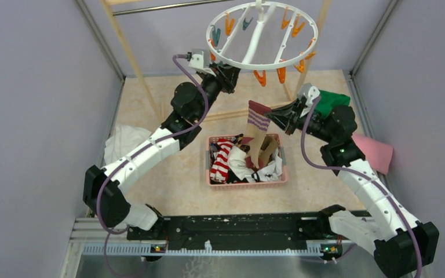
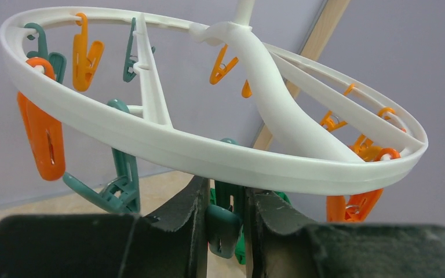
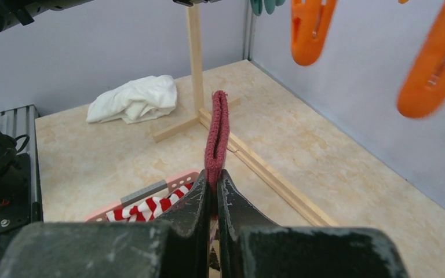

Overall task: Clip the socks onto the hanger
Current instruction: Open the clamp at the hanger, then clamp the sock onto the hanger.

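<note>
The round white hanger (image 1: 249, 65) hangs at the back with orange and teal pegs under its ring (image 2: 179, 147). My left gripper (image 1: 230, 74) reaches up just under the ring's left side, its jaws pressed on a teal peg (image 2: 224, 227). My right gripper (image 1: 273, 116) is shut on the maroon cuff of a tan and maroon striped sock (image 1: 259, 121), held below the ring's front. The cuff (image 3: 217, 124) stands up from the fingertips of that gripper (image 3: 214, 180), and the sock's foot hangs into the basket. A red-and-white striped sock (image 1: 222, 159) lies in the basket with other socks.
The pink basket (image 1: 246, 184) sits mid-table. A white cloth (image 1: 124, 143) lies left, a green cloth (image 1: 331, 101) and a pink cloth (image 1: 375, 152) right. The wooden rack frame (image 1: 130, 55) stands behind, its base bars (image 3: 266, 174) on the table. Orange pegs (image 3: 310, 26) hang close above the right gripper.
</note>
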Controlling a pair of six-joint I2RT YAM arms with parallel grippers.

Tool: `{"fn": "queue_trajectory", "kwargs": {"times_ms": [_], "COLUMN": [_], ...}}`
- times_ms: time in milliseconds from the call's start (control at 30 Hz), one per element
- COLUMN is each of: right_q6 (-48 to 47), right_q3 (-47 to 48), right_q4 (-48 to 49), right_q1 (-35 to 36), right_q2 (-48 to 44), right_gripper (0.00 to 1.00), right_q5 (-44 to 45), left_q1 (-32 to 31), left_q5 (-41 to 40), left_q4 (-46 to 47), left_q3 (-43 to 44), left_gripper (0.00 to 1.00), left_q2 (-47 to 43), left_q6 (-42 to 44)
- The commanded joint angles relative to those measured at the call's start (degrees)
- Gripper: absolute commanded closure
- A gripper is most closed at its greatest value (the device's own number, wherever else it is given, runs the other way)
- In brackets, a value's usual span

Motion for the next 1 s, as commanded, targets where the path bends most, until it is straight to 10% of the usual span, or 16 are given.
{"fn": "queue_trajectory", "kwargs": {"times_ms": [0,333,967], "right_q6": [-5.0,-12.6,-13.4], "right_q3": [5.8,13.4,19.6], "right_q4": [-2.7,-6.9,-4.8], "right_q1": [3.3,13.3,15.8], "right_q2": [1.1,5.8,12.6], "right_gripper": [1.0,1.0,1.0], "right_q5": [2.5,23.2,29.2], "left_q1": [-0.1,-0.1,-0.2], "left_q5": [0.2,-0.3,-0.5], "left_q4": [-1.2,-4.4,-5.0], "left_q3": [4.2,4.9,5.0], "left_gripper": [0.92,0.96,0.97], "left_q2": [-2.3,-3.2,-2.7], "left_q6": [-3.7,-8.0,-9.0]}}
